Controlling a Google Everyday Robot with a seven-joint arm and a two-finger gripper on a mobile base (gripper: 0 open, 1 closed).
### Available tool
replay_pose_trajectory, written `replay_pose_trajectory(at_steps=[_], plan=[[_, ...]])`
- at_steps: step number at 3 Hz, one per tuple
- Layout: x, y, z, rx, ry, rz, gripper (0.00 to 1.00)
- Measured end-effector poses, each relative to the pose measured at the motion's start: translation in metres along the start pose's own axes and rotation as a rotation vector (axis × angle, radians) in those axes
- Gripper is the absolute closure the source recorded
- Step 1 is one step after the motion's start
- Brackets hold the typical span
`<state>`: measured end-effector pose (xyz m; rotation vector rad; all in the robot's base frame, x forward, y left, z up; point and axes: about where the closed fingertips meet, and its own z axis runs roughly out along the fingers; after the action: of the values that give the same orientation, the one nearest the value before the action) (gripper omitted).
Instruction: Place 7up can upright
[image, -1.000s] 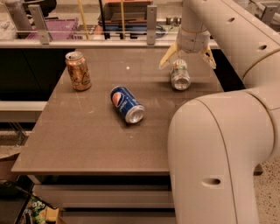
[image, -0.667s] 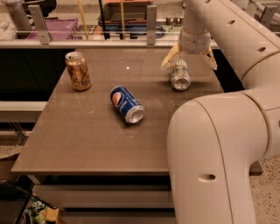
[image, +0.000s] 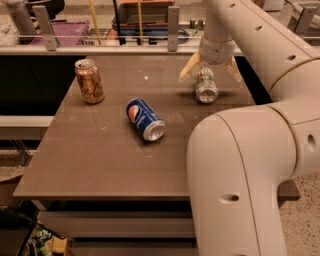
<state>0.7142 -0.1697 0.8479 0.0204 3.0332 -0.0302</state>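
Note:
The 7up can (image: 205, 86), pale white-and-green with silver ends, lies on its side on the brown table (image: 100, 150) at the far right, its silver end facing the camera. My gripper (image: 209, 71) hangs just above it with its two cream fingers spread open, one on each side of the can's far end. The fingers straddle the can without closing on it.
A blue Pepsi can (image: 144, 119) lies on its side mid-table. A gold can (image: 89, 81) stands upright at the far left. My large white arm (image: 240, 165) fills the right foreground and covers the table's right front. A railing and bins stand behind the table.
The gripper has shifted slightly to the right and lowered a little over the 7up can. The cans have not moved.

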Motion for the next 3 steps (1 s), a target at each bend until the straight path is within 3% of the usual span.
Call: replay_pose_trajectory(at_steps=[1, 2, 3], plan=[[0.000, 0.010, 0.005, -0.019, 0.009, -0.021, 0.01], [-0.007, 0.012, 0.008, -0.024, -0.014, -0.021, 0.17], [-0.013, 0.015, 0.012, -0.029, -0.030, -0.022, 0.41]])
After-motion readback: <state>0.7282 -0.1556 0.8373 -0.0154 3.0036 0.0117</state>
